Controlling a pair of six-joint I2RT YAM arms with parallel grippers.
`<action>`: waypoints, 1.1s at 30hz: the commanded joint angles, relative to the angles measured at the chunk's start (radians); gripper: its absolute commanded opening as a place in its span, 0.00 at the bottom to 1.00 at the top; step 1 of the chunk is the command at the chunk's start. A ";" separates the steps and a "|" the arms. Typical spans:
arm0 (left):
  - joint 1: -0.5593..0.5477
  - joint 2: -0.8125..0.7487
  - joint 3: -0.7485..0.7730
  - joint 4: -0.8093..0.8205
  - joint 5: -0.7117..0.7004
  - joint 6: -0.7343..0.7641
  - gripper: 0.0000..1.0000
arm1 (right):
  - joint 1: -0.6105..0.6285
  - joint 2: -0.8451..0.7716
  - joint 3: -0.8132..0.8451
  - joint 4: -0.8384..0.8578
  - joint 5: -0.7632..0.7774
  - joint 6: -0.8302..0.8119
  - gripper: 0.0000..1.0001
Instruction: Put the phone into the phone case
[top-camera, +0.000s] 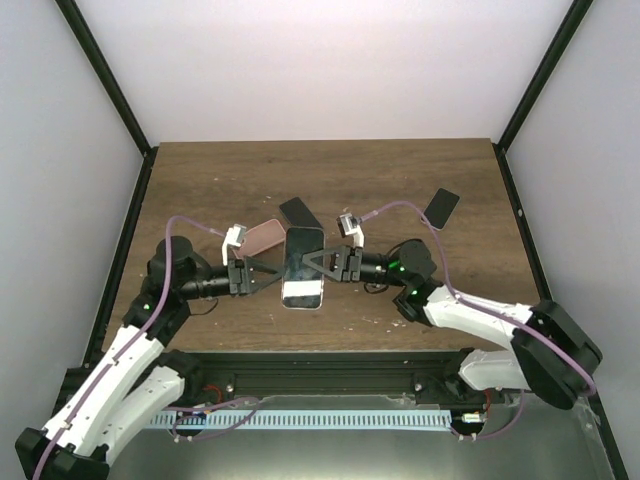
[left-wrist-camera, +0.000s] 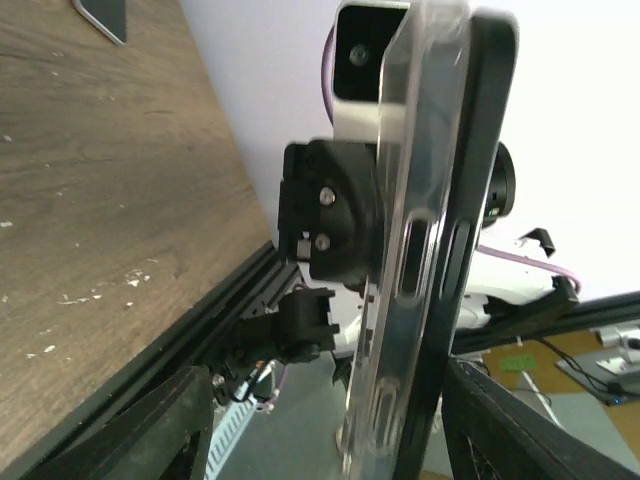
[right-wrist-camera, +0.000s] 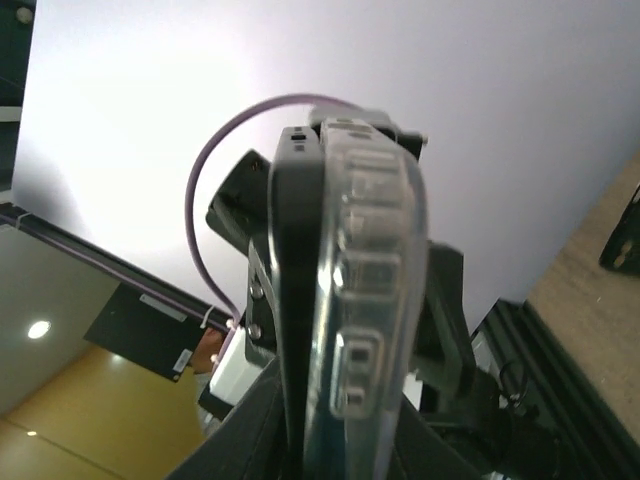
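The black phone (top-camera: 303, 268) lies against the clear case (left-wrist-camera: 415, 250) over the middle of the desk (top-camera: 400, 170), between the two arms. The right end effector (top-camera: 325, 264) pinches the phone and case together. The left end effector (top-camera: 270, 272) is spread, its fingers (left-wrist-camera: 150, 430) either side of the pair's edge.

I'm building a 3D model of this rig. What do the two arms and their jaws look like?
The left arm and right arm have white shells with black joints. A purple cable runs to a white camera block on each wrist. The jaws are black and triangular.
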 joint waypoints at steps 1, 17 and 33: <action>-0.001 -0.035 -0.036 0.026 0.091 0.019 0.62 | -0.008 -0.088 0.097 -0.135 0.109 -0.135 0.16; -0.001 0.016 -0.072 0.184 0.172 0.020 0.28 | -0.008 -0.092 0.140 -0.218 0.130 -0.181 0.17; -0.001 0.039 -0.030 0.087 0.127 0.152 0.27 | -0.008 -0.138 0.084 -0.306 0.088 -0.273 0.18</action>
